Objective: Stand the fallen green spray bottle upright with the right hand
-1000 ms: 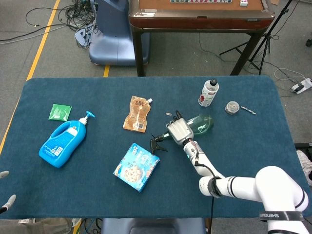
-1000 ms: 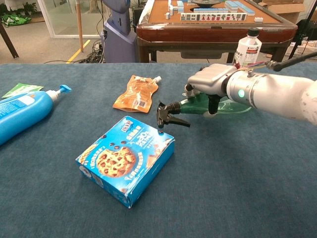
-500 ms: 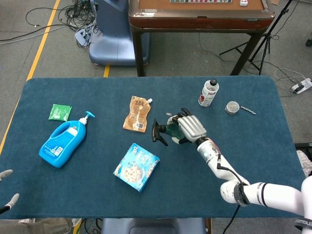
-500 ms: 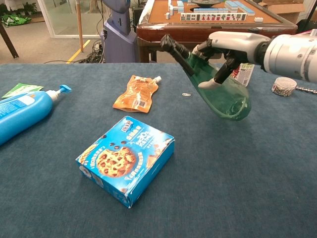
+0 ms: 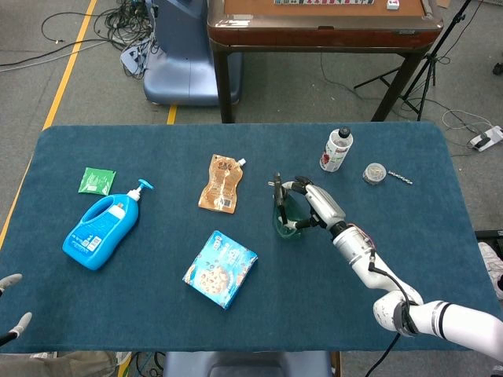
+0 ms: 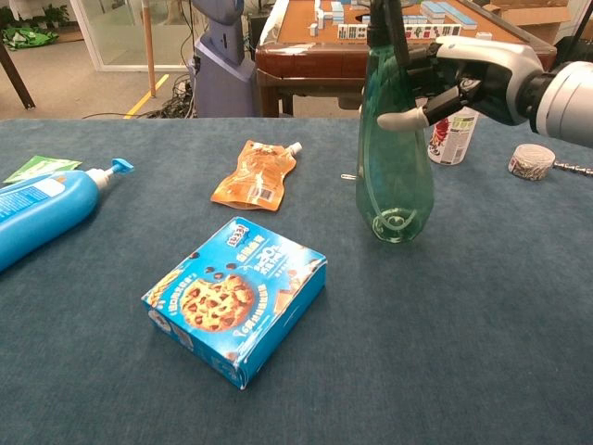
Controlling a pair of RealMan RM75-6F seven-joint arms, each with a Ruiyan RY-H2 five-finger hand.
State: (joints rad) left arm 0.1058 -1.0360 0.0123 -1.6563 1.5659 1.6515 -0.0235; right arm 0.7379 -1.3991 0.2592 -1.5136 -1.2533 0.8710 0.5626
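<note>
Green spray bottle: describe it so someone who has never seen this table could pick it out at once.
On the blue table, look right of centre, where the right hand grips a tall bottle near its neck. That is the green spray bottle, standing upright beyond the cookie box. It alone is see-through green with a black trigger top.

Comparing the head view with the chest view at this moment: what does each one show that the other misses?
Only the head view shows the whole green sachet at the table's far left, the whole right forearm, and the left hand at the bottom-left edge, fingers apart and empty. Only the chest view shows the green spray bottle from the side, upright with its base on the cloth, and the blue-backed mahjong tiles on the table behind. Both show the right hand gripping the bottle's upper part, the cookie box, orange pouch, blue pump bottle and small white bottle.
</note>
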